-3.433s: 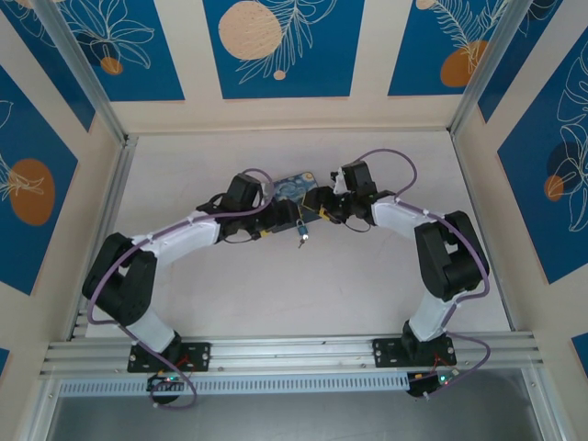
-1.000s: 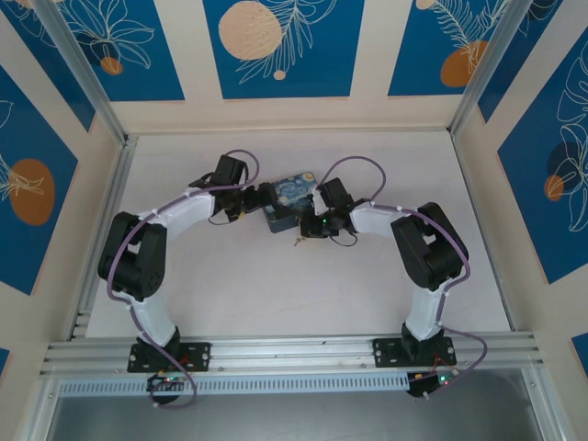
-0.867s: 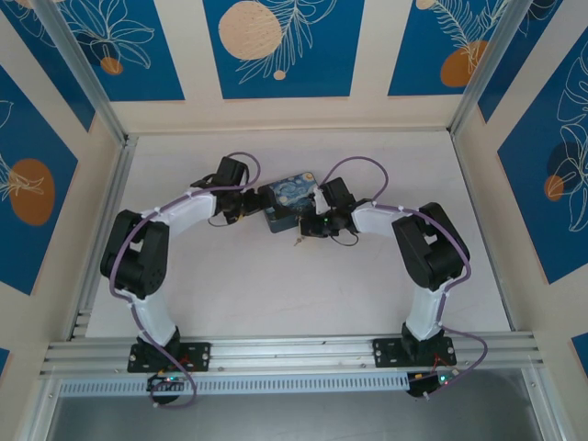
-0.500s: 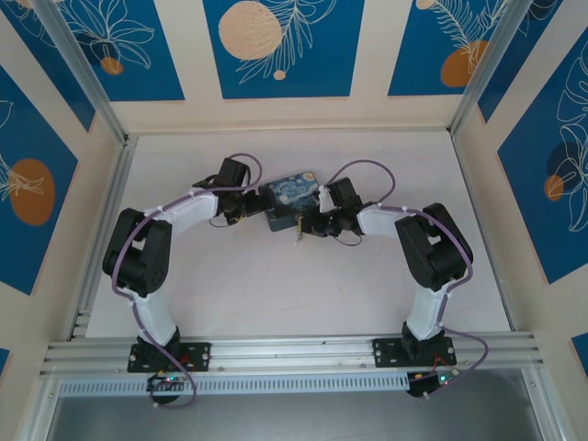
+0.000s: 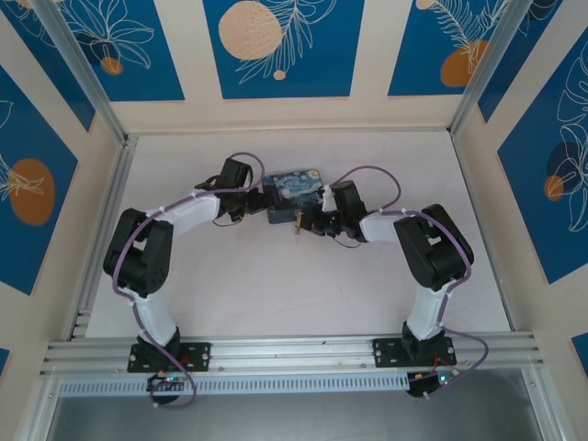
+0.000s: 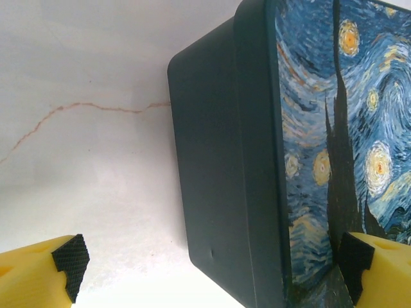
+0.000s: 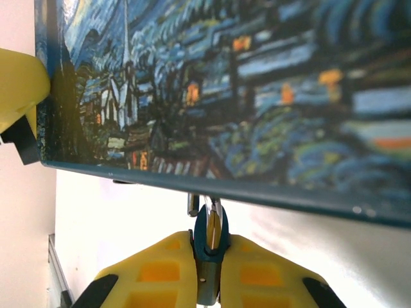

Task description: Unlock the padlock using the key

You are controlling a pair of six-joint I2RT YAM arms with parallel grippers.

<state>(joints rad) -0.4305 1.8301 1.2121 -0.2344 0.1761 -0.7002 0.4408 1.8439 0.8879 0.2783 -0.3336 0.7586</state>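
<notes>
The padlock (image 7: pixel 208 234) is a tiny thing with a smooth dark blue body and a thin silvery shackle (image 7: pixel 216 208), standing upright just below the near edge of the tin (image 7: pixel 257 96). The right pincer (image 7: pixel 209 253) is clenched on its body, with the blocky yellow fingers (image 7: pixel 157 269) pressing it from both sides. A short grey stub beside the shackle is too blurred to name. From overhead, a brownish sliver that looks like the key (image 5: pixel 297 230) lies at the tip of that pincer (image 5: pixel 308 220), though it is too small to be sure. The tin is rectangular with rounded corners, plain dark walls and a glossy lid printed with blue and yellow swirls. It rests flat on the white, matte counter (image 6: pixel 96 167), which has a faint reddish crack. The left pincer (image 6: pixel 212 263) is released, with one black ribbed pad (image 6: pixel 69 262) apart from the tin's wall and the other over the lid. Both arms reach low and bent toward the tin.
</notes>
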